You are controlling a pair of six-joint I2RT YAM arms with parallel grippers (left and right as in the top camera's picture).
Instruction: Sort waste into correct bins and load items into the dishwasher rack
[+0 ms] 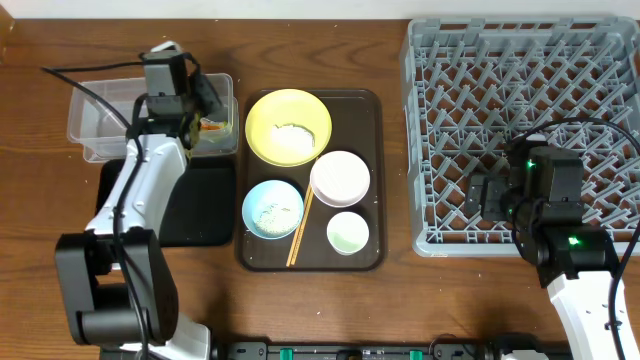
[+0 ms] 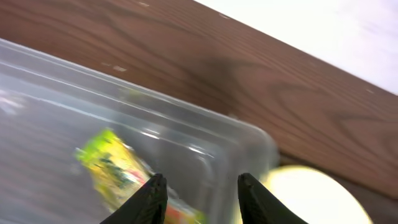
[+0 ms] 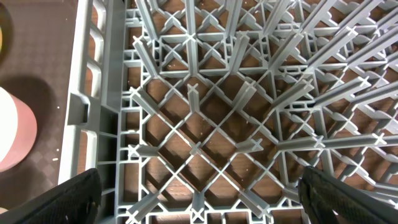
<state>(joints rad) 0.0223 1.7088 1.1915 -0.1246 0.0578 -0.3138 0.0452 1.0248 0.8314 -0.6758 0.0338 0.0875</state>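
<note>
Hovering over the clear tub (image 2: 56, 118), the left gripper (image 2: 202, 202) has its fingers narrowly parted and empty. Its wrist camera shows the green-yellow wrapper (image 2: 112, 163) lying in the tub just beside them, half hidden under the arm from overhead. The right gripper (image 3: 211, 199) hangs spread wide above the grey rack (image 3: 106, 112), with the brown tray (image 1: 366, 110) of dishes between the arms.

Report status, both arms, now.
Left gripper open over clear tub, snack wrapper lying inside. Right gripper open, empty, above dishwasher rack. Yellow plate on brown tray. No obstruction seen.
</note>
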